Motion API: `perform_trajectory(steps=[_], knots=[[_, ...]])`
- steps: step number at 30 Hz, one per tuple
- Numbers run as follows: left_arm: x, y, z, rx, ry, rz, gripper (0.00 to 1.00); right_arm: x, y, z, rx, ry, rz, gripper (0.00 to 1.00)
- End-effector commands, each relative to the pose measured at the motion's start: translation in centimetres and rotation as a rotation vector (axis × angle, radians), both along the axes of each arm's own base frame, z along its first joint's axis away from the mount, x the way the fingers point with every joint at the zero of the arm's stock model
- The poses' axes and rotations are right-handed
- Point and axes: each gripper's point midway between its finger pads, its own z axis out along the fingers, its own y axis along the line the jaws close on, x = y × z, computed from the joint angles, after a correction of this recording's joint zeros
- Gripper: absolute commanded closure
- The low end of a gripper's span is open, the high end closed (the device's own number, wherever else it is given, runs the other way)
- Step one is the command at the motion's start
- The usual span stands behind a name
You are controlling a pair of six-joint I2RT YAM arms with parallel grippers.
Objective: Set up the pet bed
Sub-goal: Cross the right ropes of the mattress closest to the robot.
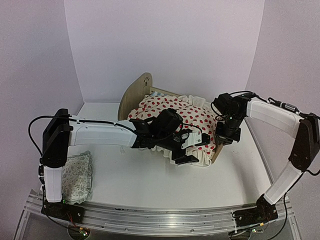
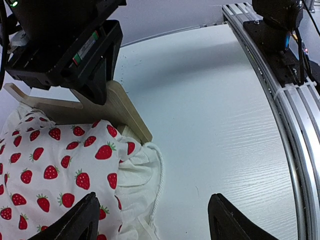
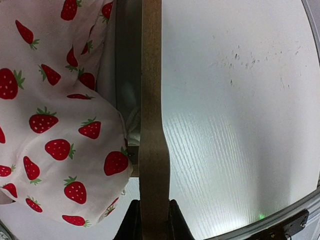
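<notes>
Pillow (image 1: 77, 175) lies near left, off the bed. Left gripper (image 2: 154, 207) hangs spread wide over strawberry blanket's (image 2: 55, 165) ruffled near corner, nothing pinched; right gripper (image 3: 152, 220) clamps footboard (image 3: 151, 100), steadying pet bed (image 1: 134, 95), centre-far. Step looks like blanket straightening; next needs jaws closing on the ruffle, tugging it flat.

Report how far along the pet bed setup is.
Done: blanket spread over the bed. In hand: right tool clamps the footboard; left tool hangs open over the blanket's ruffled edge. Remaining: pillow lies on the table, not on the bed.
</notes>
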Motion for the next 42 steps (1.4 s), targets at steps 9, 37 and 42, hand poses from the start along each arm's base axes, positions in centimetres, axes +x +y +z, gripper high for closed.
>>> perform_trajectory(steps=[9, 37, 42], knots=[[-4.0, 4.4, 2.7, -0.194, 0.431, 0.205, 0.32, 4.1, 10.9, 4.9, 0.24, -0.18, 0.171, 1.0], [-1.6, 0.0, -7.8, -0.323, 0.543, 0.479, 0.39, 5.5, 12.1, 10.0, 0.214, -0.247, 0.209, 1.0], [0.0, 0.0, -7.9, -0.385, 0.415, 0.508, 0.38, 5.3, 11.8, 9.8, 0.202, -0.248, 0.207, 1.0]])
